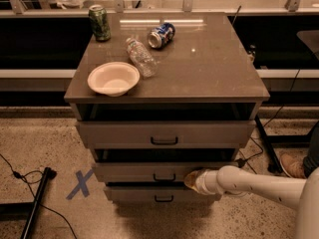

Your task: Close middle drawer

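Note:
The middle drawer (149, 172) is the second of three grey fronts, with a small dark bar handle (163, 177). It stands out a little from the cabinet, with a dark gap showing above its front. My gripper (192, 179) is on the end of a white arm coming in from the lower right. Its tip is against the right part of the middle drawer's front, just right of the handle. The topmost drawer front (164, 133) also stands out a little. The lowest drawer front (149, 193) shows just below the middle one.
On the cabinet top (209, 68) are a white bowl (113, 78), a lying clear bottle (140, 57), a lying blue can (161, 35) and an upright green can (99, 22). A blue X (79, 184) marks the floor at left beside a dark bar (35, 203). A person's shoe (291, 166) is at right.

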`<state>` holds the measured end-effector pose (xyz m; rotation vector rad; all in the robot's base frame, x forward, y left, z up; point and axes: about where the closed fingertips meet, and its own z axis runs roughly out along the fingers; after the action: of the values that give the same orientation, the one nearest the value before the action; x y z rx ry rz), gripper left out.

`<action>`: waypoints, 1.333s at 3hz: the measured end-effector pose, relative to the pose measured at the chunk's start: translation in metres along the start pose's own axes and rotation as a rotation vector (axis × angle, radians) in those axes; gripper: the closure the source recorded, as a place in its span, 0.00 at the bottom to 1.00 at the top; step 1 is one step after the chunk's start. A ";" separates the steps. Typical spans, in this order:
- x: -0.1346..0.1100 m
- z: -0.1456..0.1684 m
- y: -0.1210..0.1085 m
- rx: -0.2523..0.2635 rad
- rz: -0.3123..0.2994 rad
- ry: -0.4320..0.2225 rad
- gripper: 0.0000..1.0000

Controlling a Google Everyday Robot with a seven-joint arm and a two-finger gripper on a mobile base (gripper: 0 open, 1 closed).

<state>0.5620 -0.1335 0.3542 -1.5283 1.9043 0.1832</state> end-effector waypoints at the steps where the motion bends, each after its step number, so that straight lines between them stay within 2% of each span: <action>1: -0.004 0.002 -0.013 0.030 0.007 -0.020 1.00; 2: -0.005 0.002 -0.020 0.042 0.013 -0.044 1.00; 3: -0.003 0.001 -0.018 0.032 0.016 -0.057 1.00; 4: 0.002 0.001 -0.001 0.009 0.021 -0.085 1.00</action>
<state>0.5625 -0.1354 0.3526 -1.4713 1.8528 0.2445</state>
